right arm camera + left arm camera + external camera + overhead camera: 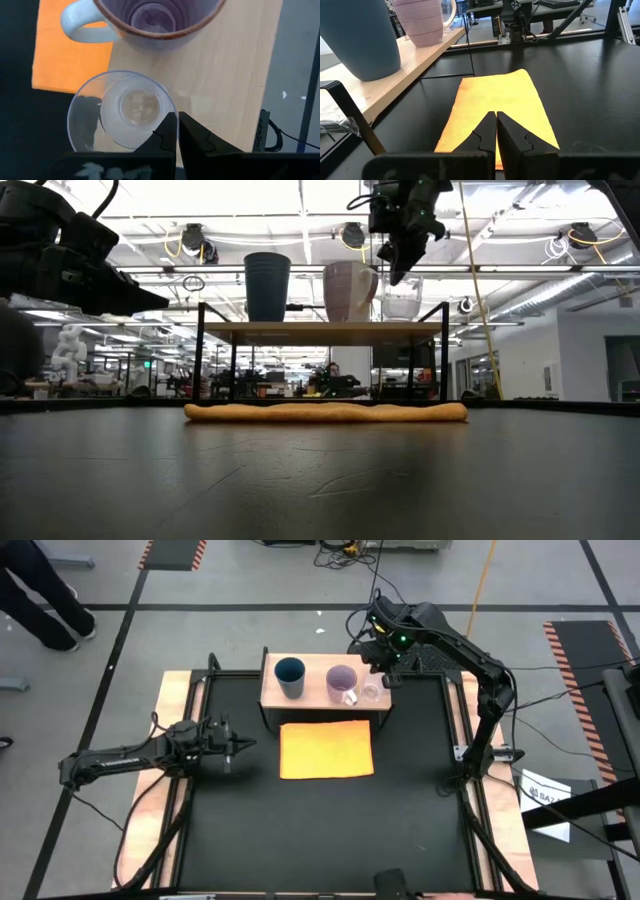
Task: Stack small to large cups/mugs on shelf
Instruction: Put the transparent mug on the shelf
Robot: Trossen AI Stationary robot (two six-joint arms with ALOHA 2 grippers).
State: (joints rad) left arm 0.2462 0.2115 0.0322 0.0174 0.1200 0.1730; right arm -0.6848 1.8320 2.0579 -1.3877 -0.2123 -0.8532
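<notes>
Behind black tabletop [320, 480], possibly a seated person [333, 378].

On the shelf [312, 698] stand 3 cups: tumbler [290, 676] left, mug [342, 681] middle, clear cup [371, 692] right.

Quick count from us: we've got three cups, one of each kind. That's one dark blue tumbler [290, 676], one lilac mug [342, 681] and one clear cup [371, 692]. There's one wooden shelf [272, 695], one orange sheet [326, 749], one black counter [320, 830], and two robot arms.
</notes>
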